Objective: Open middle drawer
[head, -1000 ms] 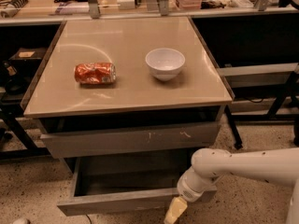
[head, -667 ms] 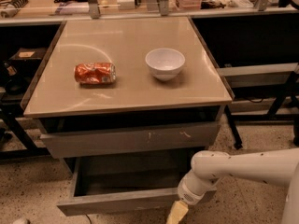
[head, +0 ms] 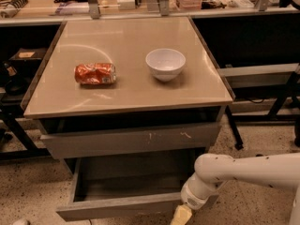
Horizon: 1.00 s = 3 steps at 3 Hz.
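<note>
The middle drawer [head: 117, 209] has a plain grey front and stands pulled out below the tabletop, so its shallow grey box [head: 126, 184] shows from above and looks empty. Above it sits the taller grey drawer front with white scratch marks [head: 129, 139], pushed out only slightly. My gripper [head: 182, 215] is at the bottom edge of the camera view, at the right end of the middle drawer's front. The white arm [head: 243, 170] reaches in from the right. The smallest drawer is out of view.
A crushed red can [head: 95, 73] lies on its side and a white bowl [head: 165, 63] stands on the beige tabletop [head: 126, 93]. Dark shelving and table legs flank the cabinet. A cluttered bench runs along the back. The floor is speckled.
</note>
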{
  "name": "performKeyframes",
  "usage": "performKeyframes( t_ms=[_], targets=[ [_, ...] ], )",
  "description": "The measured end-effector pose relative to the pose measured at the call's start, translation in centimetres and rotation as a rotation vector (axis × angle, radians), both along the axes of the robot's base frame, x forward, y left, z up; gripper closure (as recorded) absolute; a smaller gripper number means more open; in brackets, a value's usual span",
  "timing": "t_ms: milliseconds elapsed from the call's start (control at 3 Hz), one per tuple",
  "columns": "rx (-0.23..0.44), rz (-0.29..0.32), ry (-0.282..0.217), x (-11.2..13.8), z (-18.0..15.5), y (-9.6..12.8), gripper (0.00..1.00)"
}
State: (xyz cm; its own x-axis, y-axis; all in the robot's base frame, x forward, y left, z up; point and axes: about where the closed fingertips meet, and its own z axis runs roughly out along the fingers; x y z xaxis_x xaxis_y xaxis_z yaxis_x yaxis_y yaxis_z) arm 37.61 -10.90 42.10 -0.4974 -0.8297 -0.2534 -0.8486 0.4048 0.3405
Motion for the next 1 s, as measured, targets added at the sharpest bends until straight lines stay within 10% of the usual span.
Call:
performKeyframes(
  t_ms=[1000],
  targets=[
    [0.025,-0.051,0.017,-4.0,2.6,-2.9,0.00]
  ],
)
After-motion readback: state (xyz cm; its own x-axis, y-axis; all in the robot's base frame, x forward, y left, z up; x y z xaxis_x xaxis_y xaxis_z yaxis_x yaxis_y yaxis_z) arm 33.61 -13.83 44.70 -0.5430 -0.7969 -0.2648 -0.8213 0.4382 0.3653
